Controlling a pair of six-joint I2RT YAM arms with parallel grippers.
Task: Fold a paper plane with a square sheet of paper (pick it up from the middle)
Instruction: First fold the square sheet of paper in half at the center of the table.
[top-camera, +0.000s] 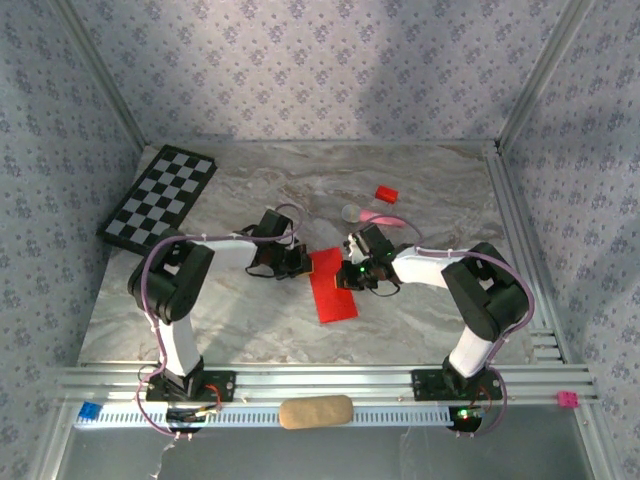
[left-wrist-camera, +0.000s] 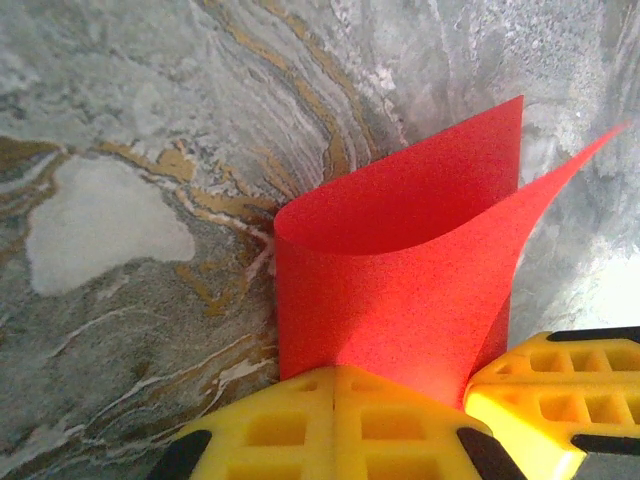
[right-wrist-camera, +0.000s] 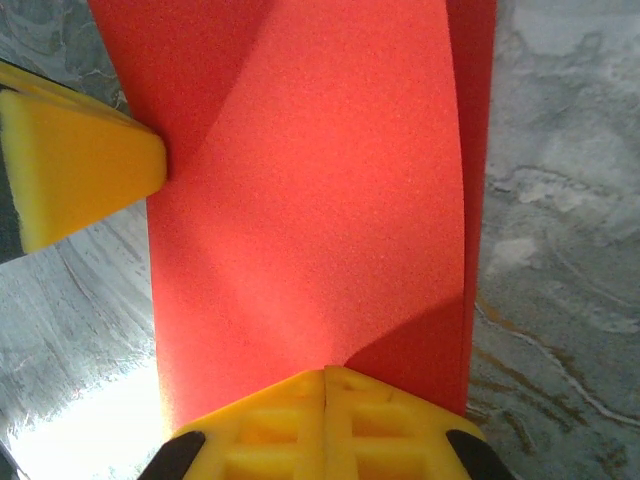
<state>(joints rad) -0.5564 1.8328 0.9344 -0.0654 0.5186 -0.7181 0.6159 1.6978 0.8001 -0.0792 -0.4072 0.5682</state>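
The square sheet of paper (top-camera: 331, 290) is bright red and lies on the marble table between my two arms, doubled over into a long strip. In the left wrist view its upper layer (left-wrist-camera: 400, 270) curls up loosely above the lower one. My left gripper (top-camera: 298, 262) is shut, its yellow tips (left-wrist-camera: 335, 372) set against the strip's left edge. My right gripper (top-camera: 352, 272) is shut too, its tips (right-wrist-camera: 325, 373) resting on the paper (right-wrist-camera: 320, 200) from the opposite side. Each wrist view catches the other gripper's yellow finger: the right one (left-wrist-camera: 560, 390) and the left one (right-wrist-camera: 80, 170).
A checkerboard (top-camera: 160, 197) lies at the back left. A small red block (top-camera: 386, 193) and a pink stick with a grey round head (top-camera: 378, 215) sit behind the right gripper. A tan pad (top-camera: 315, 411) rests on the front rail.
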